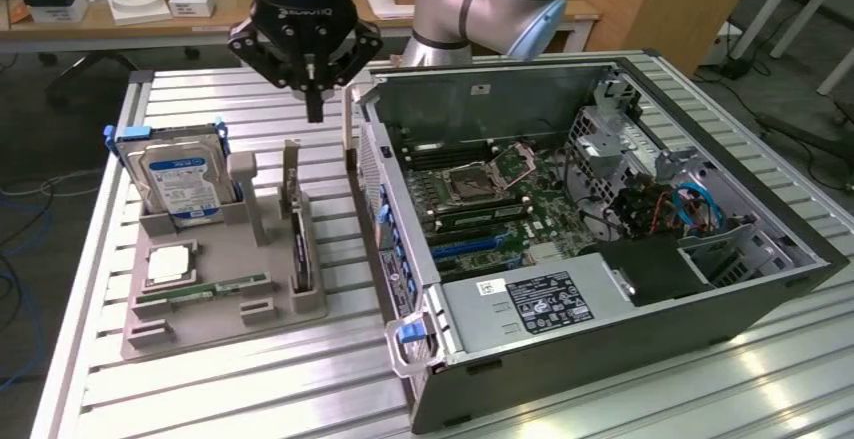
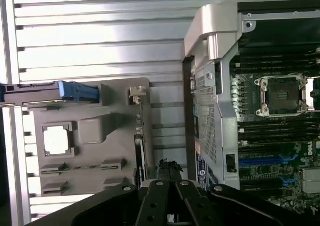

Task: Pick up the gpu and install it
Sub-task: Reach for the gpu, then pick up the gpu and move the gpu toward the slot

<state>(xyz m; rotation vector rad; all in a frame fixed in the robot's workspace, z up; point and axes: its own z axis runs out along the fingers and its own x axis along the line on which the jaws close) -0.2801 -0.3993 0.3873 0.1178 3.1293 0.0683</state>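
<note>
Arm reaches in from above. The gripper (image 1: pixel 315 109) points straight down with fingers pressed together, holding nothing, over the gap between the grey tray (image 1: pixel 214 331) and the open PC case (image 1: pixel 747 299). The gpu (image 1: pixel 298 234) stands on edge in the tray, long axis parallel to the case side, silver bracket at the far end. The hard drive (image 1: pixel 180 184) has a blue label and the power supply (image 1: pixel 534 304) a black one; neither text is legible.

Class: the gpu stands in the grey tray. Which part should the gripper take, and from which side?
Probably its upper edge, from straight above. The gpu stands on edge in a slot of the tray, its lower part held by posts, so only the thin top leaves both flat faces free for the gripper to pinch.
</note>
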